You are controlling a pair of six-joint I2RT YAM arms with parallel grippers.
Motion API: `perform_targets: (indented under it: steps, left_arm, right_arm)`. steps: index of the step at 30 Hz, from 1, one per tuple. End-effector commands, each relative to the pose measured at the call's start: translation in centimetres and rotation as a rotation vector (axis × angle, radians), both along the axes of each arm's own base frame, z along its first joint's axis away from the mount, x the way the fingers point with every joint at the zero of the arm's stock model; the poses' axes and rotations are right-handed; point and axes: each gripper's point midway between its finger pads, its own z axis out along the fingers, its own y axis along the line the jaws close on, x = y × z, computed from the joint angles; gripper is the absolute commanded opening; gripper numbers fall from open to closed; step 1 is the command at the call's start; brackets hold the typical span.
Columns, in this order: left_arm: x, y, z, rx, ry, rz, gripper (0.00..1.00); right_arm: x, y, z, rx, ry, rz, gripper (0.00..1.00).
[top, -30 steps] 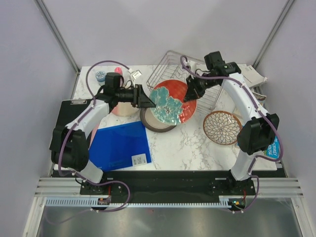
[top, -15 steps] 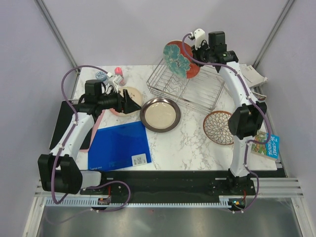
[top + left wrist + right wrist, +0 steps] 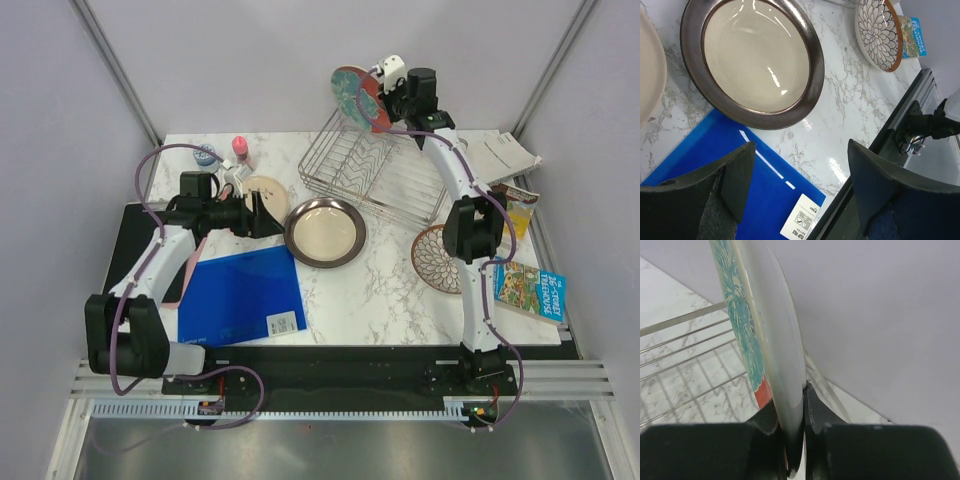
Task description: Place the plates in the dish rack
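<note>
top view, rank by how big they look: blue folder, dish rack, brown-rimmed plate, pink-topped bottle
1. dish rack and blue folder, largest, too close to separate
2. brown-rimmed plate
3. pink-topped bottle, smallest

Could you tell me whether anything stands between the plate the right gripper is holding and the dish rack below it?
Nothing visible does. The right gripper holds the red-orange plate on edge above the dish rack, at its far side, and only the rack's bare wires show beneath the plate.
</note>
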Motion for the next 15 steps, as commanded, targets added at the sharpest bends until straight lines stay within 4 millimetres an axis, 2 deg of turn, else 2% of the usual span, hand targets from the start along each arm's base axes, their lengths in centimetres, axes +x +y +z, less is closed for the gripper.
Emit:
perform_targets:
  steps: [1, 3, 6, 7, 15]
  left_arm:
    - [0.2, 0.3, -1.7, 0.024, 0.012, -0.017, 0.8]
    - [0.4, 0.2, -2.0, 0.021, 0.024, -0.02, 0.8]
    - [0.9, 0.1, -2.2, 0.015, 0.036, -0.021, 0.8]
    - [1.0, 0.1, -2.2, 0.015, 0.035, -0.021, 0.8]
    - [1.6, 0.1, -2.9, 0.022, 0.041, -0.016, 0.8]
  right_arm:
    - [1.2, -4.1, 16.1, 0.028, -0.472, -0.083, 0.0]
    - [1.3, -4.5, 16.8, -0.049, -0.526, -0.078, 0.0]
    - [2.0, -5.1, 15.8, -0.11, -0.539, -0.072, 0.0]
    - [2.1, -5.4, 16.3, -0.112, -0.551, -0.068, 0.0]
    - [1.9, -5.0, 14.7, -0.207, -0.532, 0.011, 0.0]
